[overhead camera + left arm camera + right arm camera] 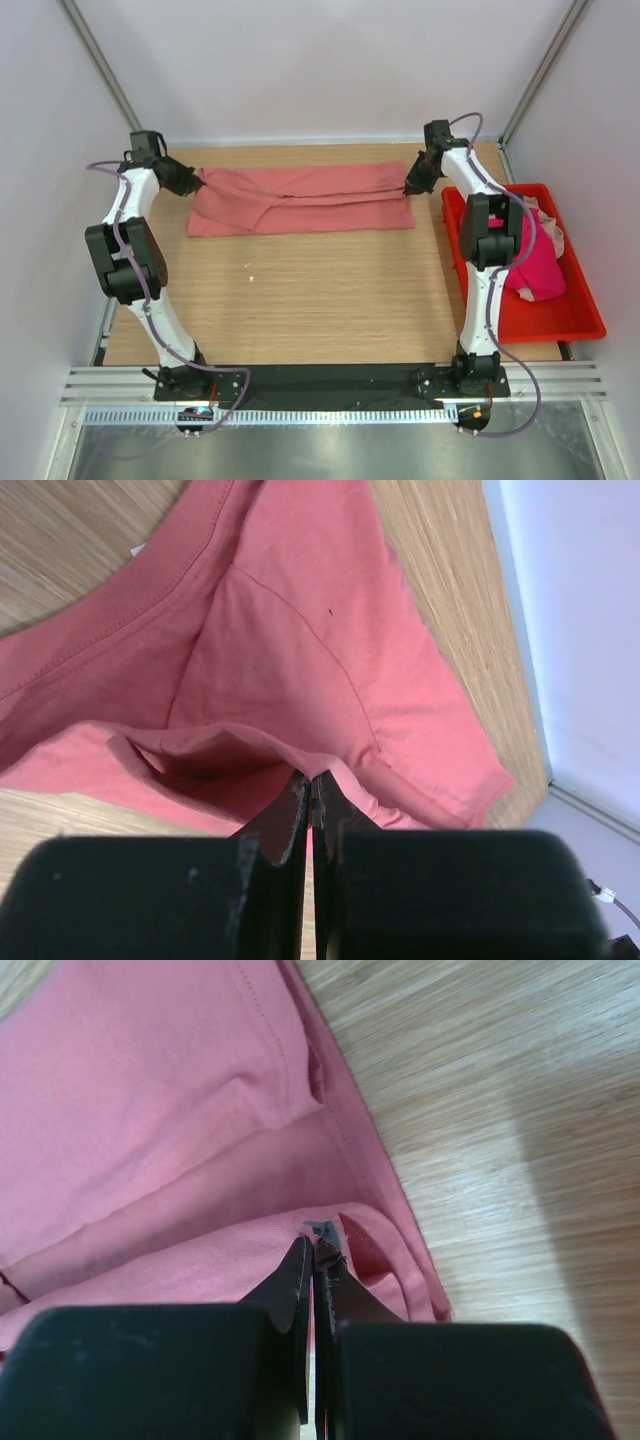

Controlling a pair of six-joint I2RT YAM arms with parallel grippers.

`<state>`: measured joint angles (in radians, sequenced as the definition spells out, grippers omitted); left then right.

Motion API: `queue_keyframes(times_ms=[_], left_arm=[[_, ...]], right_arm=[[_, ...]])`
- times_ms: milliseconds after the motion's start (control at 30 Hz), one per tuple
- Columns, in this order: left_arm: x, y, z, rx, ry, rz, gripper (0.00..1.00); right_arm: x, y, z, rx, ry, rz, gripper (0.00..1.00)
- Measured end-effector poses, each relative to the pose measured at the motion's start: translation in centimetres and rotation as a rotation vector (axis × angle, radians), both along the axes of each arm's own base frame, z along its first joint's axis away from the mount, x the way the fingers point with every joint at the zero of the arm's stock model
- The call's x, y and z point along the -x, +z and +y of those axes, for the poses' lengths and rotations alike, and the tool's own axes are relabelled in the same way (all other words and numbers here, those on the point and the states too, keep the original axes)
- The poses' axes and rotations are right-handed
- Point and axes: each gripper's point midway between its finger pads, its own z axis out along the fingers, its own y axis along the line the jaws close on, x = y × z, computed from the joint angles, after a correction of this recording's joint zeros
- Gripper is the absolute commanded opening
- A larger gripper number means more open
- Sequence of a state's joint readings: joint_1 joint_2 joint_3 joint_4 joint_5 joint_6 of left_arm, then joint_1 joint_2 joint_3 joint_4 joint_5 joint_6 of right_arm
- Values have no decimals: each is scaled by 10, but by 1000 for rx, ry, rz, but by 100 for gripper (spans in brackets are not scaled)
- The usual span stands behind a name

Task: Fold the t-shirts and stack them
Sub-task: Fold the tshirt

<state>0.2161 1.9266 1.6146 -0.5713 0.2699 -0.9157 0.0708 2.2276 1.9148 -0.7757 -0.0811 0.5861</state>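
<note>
A large salmon-pink t-shirt [300, 200] lies folded into a long band across the far part of the wooden table [320, 300]. My left gripper [196, 180] is shut on the shirt's left edge; in the left wrist view [308, 778] a fold of the cloth [300, 650] is pinched between the jaws. My right gripper [410, 187] is shut on the shirt's right edge; in the right wrist view [318, 1242] the hem [180, 1110] is pinched between the jaws. A magenta t-shirt [535, 265] and a pale pink one [548, 225] lie crumpled in the red bin [580, 320].
The red plastic bin stands at the table's right edge, beside my right arm. White walls enclose the table at the back and sides. A metal rail [320, 385] runs along the near edge by the arm bases.
</note>
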Motion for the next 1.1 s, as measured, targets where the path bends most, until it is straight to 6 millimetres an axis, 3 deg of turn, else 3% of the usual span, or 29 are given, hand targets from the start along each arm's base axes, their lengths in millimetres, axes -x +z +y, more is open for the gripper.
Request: queue_keyframes(times_ms=[300, 567, 600, 633, 733, 833, 967, 1100], left_arm=[[-10, -11, 1, 20, 15, 16, 0], [-21, -17, 1, 38, 27, 17, 2], [-24, -18, 0, 37, 25, 15, 4], [-27, -20, 1, 36, 24, 14, 12], [-33, -24, 2, 24, 17, 11, 32], [-38, -23, 7, -11, 3, 1, 52], [-42, -8, 14, -63, -16, -21, 55], [-35, 7, 16, -115, -57, -42, 57]], right_arm=[[-9, -7, -5, -21, -13, 7, 1], [-24, -21, -2, -52, -17, 7, 15], [-28, -22, -1, -56, -16, 1, 19], [-35, -23, 0, -62, -16, -10, 28], [-53, -21, 0, -80, -23, -48, 42], [-63, -11, -4, -84, -28, -84, 48], [-66, 7, -9, -62, -14, -111, 50], [-42, 14, -11, -26, 14, -82, 51]])
